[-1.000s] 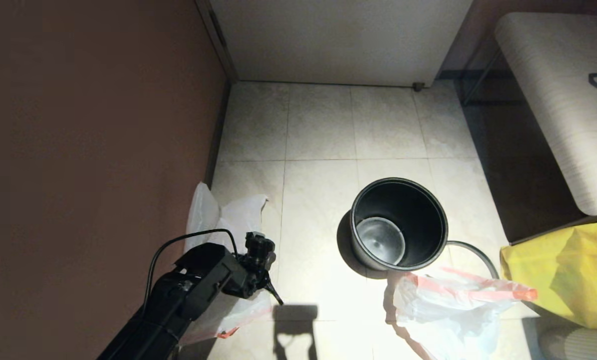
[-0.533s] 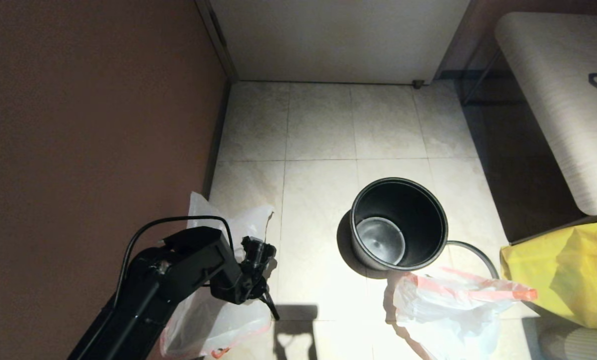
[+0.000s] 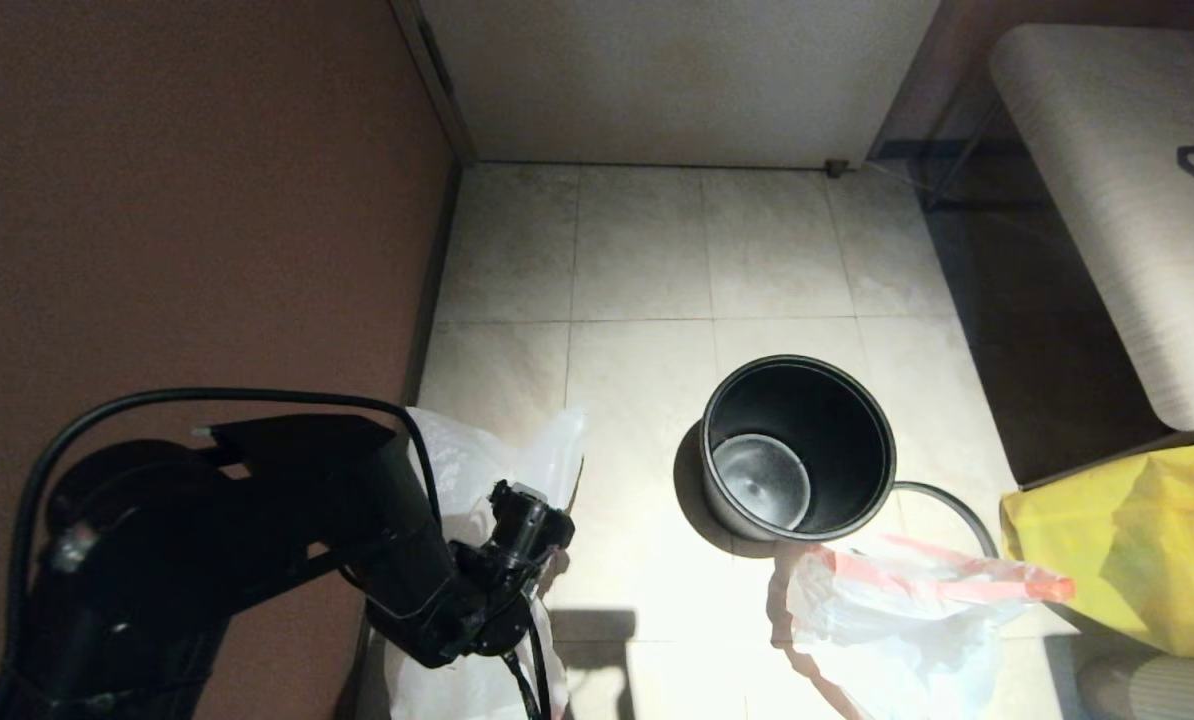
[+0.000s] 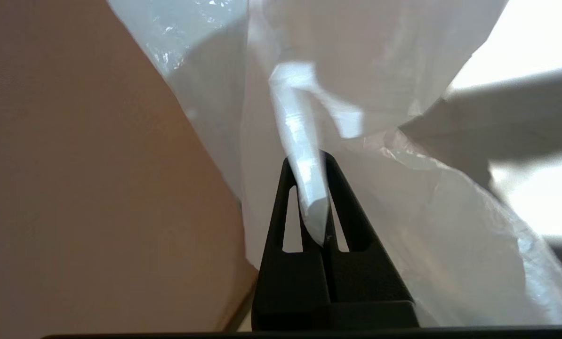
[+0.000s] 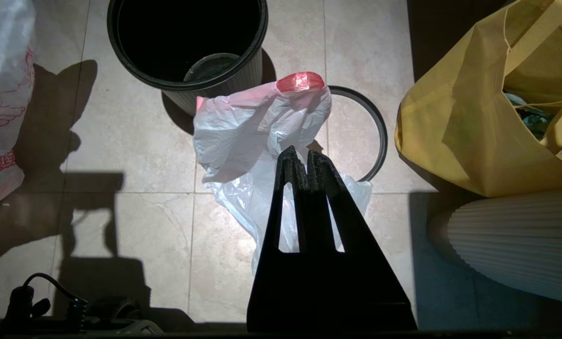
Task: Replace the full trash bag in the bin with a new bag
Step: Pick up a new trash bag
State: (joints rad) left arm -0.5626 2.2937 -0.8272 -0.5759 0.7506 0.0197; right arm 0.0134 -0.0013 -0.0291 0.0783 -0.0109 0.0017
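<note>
Tiled floor (image 3: 647, 250), brown wall (image 3: 177, 200) on left, pale door (image 3: 677, 70) at far end. Striped bench (image 3: 1127, 200) at far right. Yellow bag (image 3: 1127, 550) at right edge, near bin. Black bin (image 3: 797, 445) stood upright mid-floor, unlined, grey hoop (image 3: 957, 505) lying on floor just beside it. New white bag with red band (image 3: 897, 610) crumpled on floor, touching hoop. Full white bag (image 3: 477, 470) by wall at left. Left gripper (image 4: 311, 197) jaws closed, pinching fold of full white bag. Right gripper (image 5: 300, 162) above new bag, jaws closed, empty.
</note>
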